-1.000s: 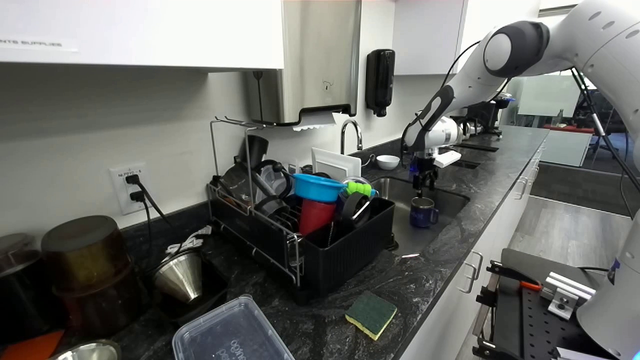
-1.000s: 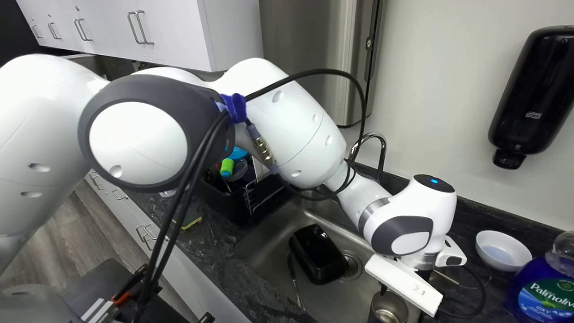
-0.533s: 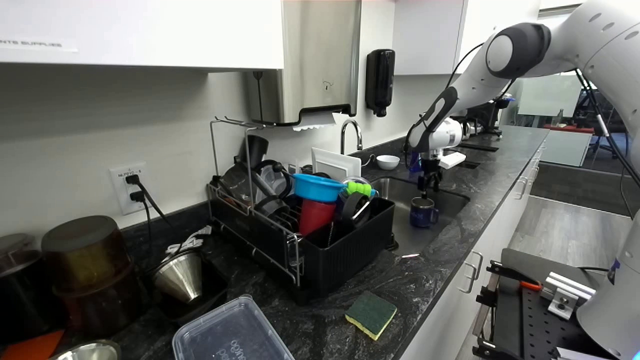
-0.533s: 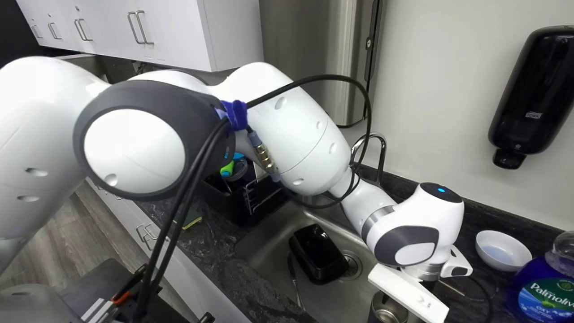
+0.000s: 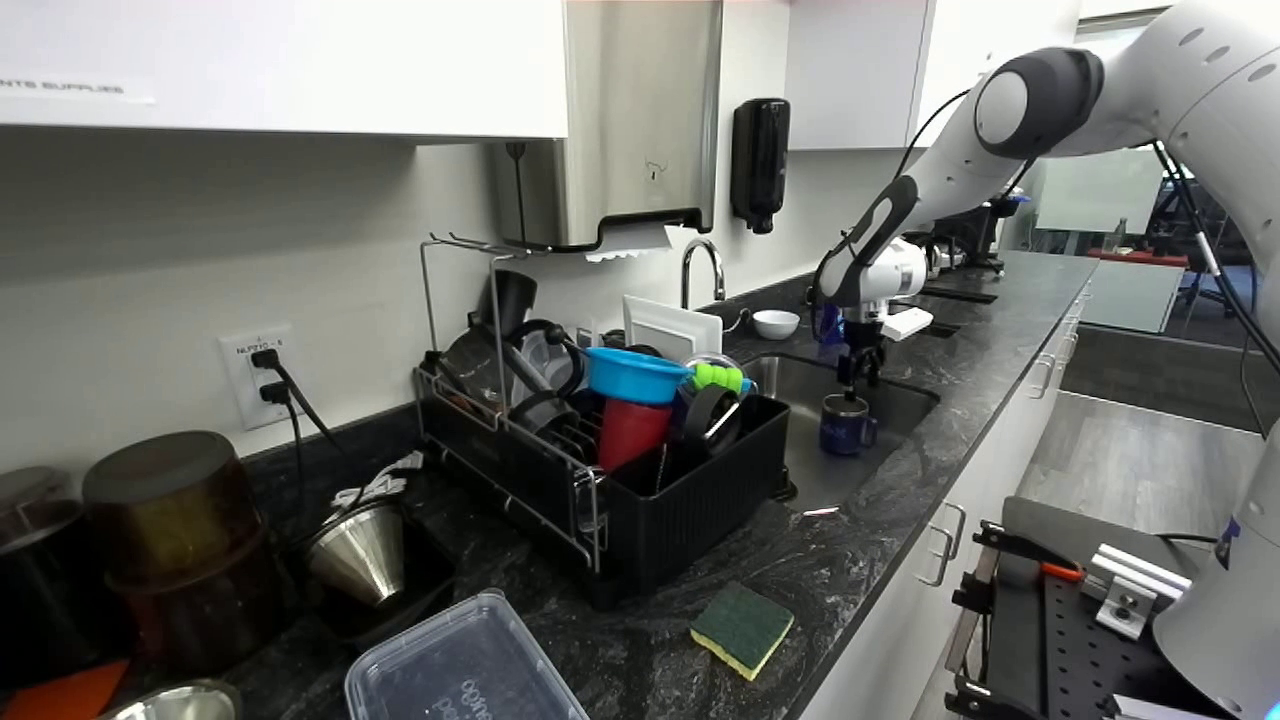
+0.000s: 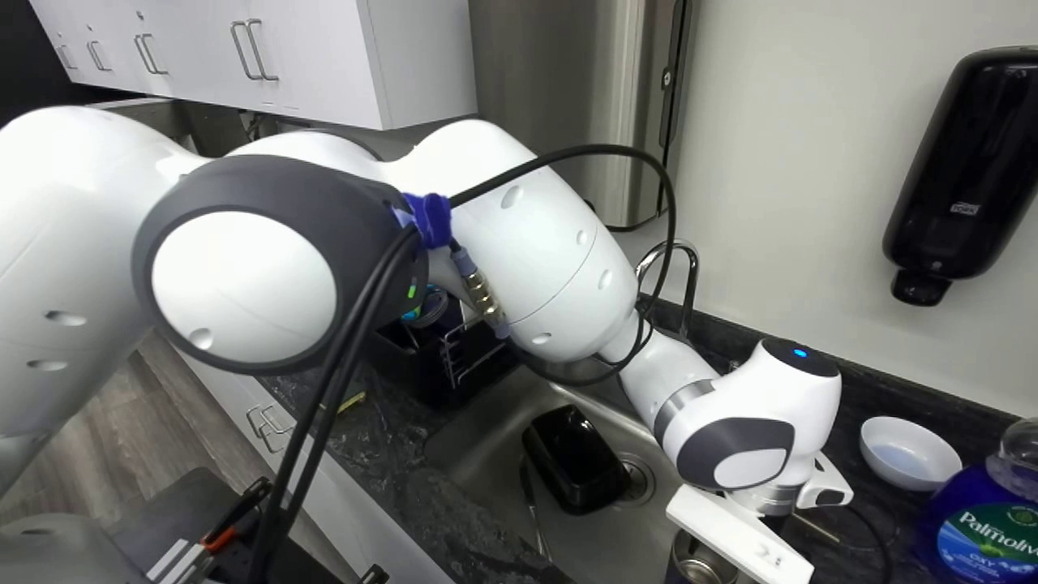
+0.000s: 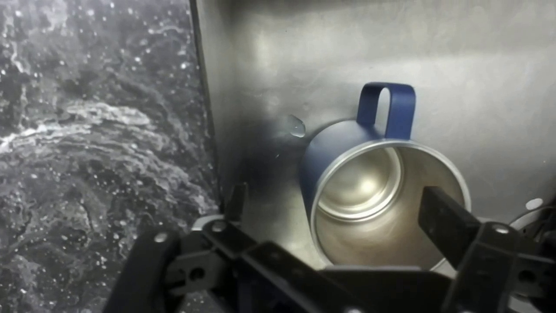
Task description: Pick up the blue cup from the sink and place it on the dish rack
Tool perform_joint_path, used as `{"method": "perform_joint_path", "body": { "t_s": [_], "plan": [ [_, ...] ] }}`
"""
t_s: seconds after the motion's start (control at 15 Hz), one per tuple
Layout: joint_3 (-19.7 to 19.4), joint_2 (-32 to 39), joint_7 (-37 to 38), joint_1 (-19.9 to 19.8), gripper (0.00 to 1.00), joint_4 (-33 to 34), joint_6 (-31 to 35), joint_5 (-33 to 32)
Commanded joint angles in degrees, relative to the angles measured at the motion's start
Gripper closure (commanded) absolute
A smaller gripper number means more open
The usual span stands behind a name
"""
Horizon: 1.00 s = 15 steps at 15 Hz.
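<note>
The approach looks nearly done, the grasp not yet made. The round navy-blue metal-lined mug (image 7: 373,178) stands upright in the rectangular stainless-steel sink (image 7: 486,95), its looped handle at twelve o'clock in the wrist view. Over it the black two-fingered claw (image 7: 336,200) hangs with jaws spread wide, gripping nothing: one fingertip (image 7: 237,202) shows outside the mug at nine o'clock, the other over its mouth between three and four; whether that one dips below the rim I cannot tell. Left to do, I judge: settle the jaws, close on the mug, lift, carry it toward nine o'clock in an exterior view to the large black wire dish rack (image 5: 540,485) on the dark marbled worktop (image 5: 840,545), and let go. Room may be scarce there: a round light-blue bowl (image 5: 630,375) shows at twelve o'clock of a plain red cup (image 5: 635,435).
</note>
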Motion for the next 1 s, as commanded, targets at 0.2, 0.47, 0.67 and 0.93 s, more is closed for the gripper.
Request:
{"method": "perform_joint_path", "body": {
  "t_s": [0.2, 0.47, 0.67, 0.93],
  "plan": [
    [1.53, 0.64, -2.87, -1.59, 0.28, -0.23, 2.0, 0.5],
    [1.53, 0.16, -3.55, -1.97, 0.55, -0.69, 2.93, 0.29],
    [1.73, 0.48, -4.37, -1.76, 0.77, -1.63, 4.14, 0.02],
    [2.08, 1.08, -5.59, -1.86, 0.99, -2.53, 6.18, -0.16]
  ]
}}
